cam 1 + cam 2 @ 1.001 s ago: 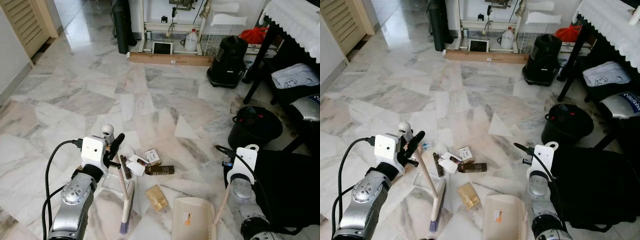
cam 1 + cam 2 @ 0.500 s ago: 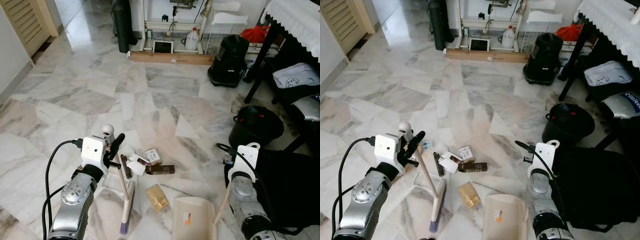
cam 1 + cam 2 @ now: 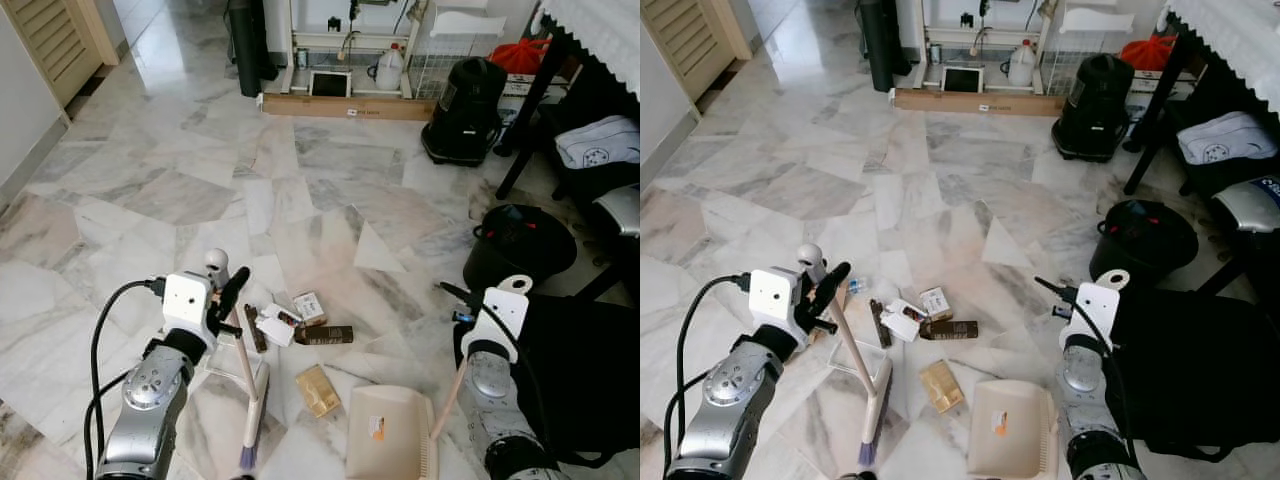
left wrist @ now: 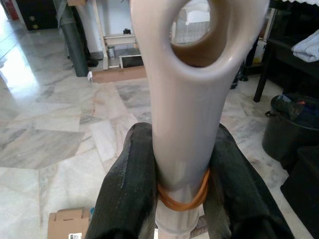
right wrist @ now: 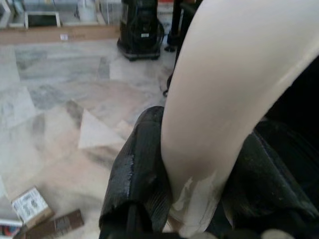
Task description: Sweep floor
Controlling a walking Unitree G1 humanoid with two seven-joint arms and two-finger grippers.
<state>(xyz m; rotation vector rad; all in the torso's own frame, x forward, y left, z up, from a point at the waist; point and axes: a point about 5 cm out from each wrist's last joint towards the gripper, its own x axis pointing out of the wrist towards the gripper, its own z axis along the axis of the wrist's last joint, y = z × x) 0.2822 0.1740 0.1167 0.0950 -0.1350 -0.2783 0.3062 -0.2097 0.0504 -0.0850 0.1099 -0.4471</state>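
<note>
Marble floor (image 3: 180,180) w/ litter (image 3: 300,325), dustpan (image 3: 385,445).

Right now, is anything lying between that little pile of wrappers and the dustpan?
Only a tan packet, on the marble between the litter and the dustpan. The left tool grips the brush beside it.

Broom (image 3: 250,400) left of dustpan (image 3: 388,446), litter (image 3: 300,325) on floor (image 3: 300,190) beyond

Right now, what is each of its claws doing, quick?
Left gripper: shut on the brush handle.
Right gripper: shut on the dustpan handle.
</note>
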